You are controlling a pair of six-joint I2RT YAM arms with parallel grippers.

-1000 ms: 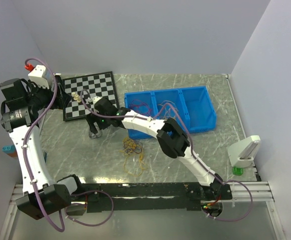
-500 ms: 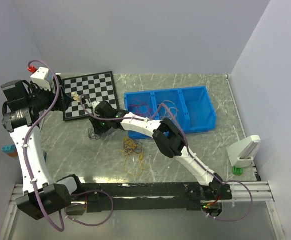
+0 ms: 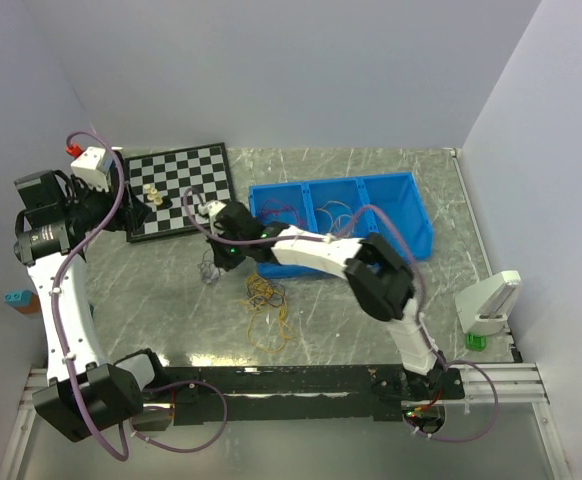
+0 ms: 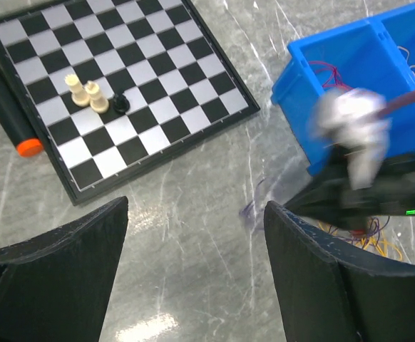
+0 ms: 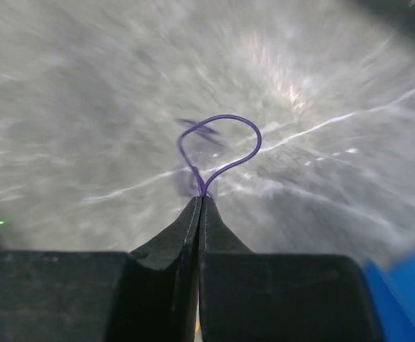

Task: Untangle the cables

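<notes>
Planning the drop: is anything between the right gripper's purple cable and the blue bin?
Nothing visible: only bare table lies between the purple cable in the right gripper and the blue bin.

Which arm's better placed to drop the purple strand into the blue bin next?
Right. The right claw is shut on the purple cable, close to the blue bin. The left claw is open, holding nothing, over by the chessboard.
</notes>
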